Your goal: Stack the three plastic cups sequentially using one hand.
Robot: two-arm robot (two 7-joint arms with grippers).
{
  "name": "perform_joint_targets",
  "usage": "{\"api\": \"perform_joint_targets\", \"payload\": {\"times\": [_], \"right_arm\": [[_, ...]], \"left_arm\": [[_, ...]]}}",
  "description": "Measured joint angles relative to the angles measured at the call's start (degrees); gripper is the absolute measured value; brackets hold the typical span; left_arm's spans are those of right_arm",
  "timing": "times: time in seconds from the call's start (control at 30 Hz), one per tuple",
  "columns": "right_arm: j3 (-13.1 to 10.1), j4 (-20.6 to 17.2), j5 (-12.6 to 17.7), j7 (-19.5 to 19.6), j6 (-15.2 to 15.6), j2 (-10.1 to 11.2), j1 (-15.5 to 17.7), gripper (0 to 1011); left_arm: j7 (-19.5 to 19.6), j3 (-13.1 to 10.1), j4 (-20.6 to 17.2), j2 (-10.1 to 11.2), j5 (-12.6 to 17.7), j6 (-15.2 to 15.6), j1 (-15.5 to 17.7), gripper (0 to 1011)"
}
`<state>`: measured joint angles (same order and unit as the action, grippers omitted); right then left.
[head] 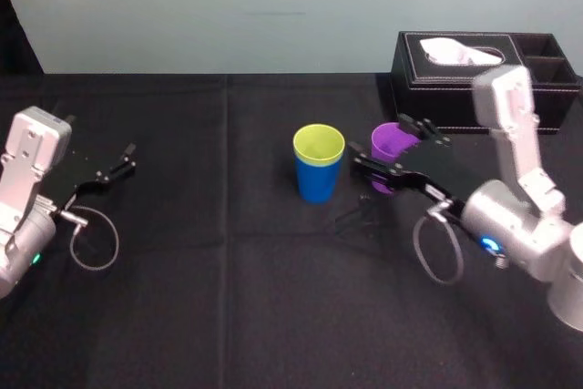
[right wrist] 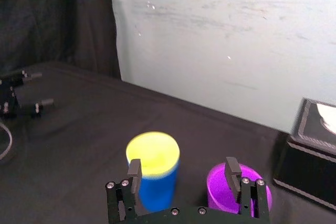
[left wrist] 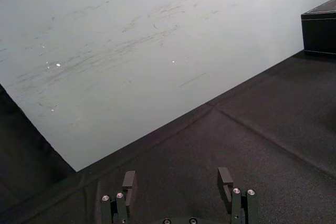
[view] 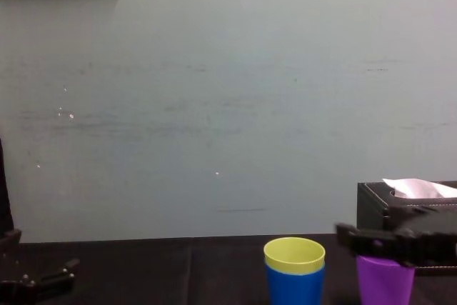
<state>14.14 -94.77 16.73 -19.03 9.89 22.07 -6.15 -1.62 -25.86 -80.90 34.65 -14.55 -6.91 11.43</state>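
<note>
Plastic so smooth probably made the purple cup (head: 393,148) light and slippery, best pinched mid-wall by the wide-open right gripper (right wrist: 182,164).

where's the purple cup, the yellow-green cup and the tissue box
purple tapered plastic cup (head: 390,145), head view, inner wall
yellow-green tapered plastic cup (head: 319,146), head view, inside its mouth
black tissue box (head: 433,93), head view, front wall

The purple cup (head: 397,144) is partly hidden by the right gripper (head: 377,141); the yellow-green cup (head: 319,145), apparently nested, is concealed below its rim by the blue cup (head: 318,183).
</note>
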Motion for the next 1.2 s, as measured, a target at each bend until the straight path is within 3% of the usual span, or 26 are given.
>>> {"api": "perform_joint_targets", "payload": {"times": [0.23, 0.43, 0.9, 1.2], "right_arm": [[-2.8, -2.4, 1.2, -0.1, -1.0, 3.9, 6.5, 1003], [-3.4, -1.1, 1.0, 1.1, -1.5, 4.3, 8.1, 1003], [-1.3, 7.5, -2.2, 3.7, -3.0, -1.1, 2.8, 1003], [-1.0, 11.9, -2.6, 3.9, -2.6, -3.8, -0.7, 1003]], "left_arm": [[0.0, 0.0, 0.0, 0.0, 0.0, 0.0, 0.0, 1011], [0.0, 0.0, 0.0, 0.0, 0.0, 0.0, 0.0, 1011], [0.0, 0.0, 0.0, 0.0, 0.0, 0.0, 0.0, 1011], [0.0, 0.0, 0.0, 0.0, 0.0, 0.0, 0.0, 1011]]}}
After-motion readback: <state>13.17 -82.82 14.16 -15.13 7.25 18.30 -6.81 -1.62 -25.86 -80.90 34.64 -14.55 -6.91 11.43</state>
